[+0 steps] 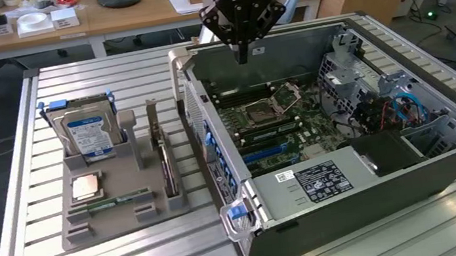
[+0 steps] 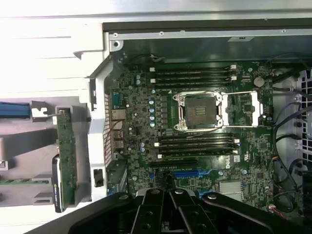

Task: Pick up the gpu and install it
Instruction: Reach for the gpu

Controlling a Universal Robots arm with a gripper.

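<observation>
there, gpu (image 1: pixel 166 169) on edge in holder (image 1: pixel 78 234), lengthwise alongside case (image 1: pixel 338 223)

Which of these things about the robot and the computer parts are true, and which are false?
1. The gpu stands on its edge in the grey holder. True.
2. The fingers are holding the gpu. False: they are shut on nothing and hang over the open computer case.
3. The hard drive lies flat inside the computer case. False: it stands upright in the grey holder, outside the case.
4. The computer case is open, so you can see the motherboard. True.
</observation>
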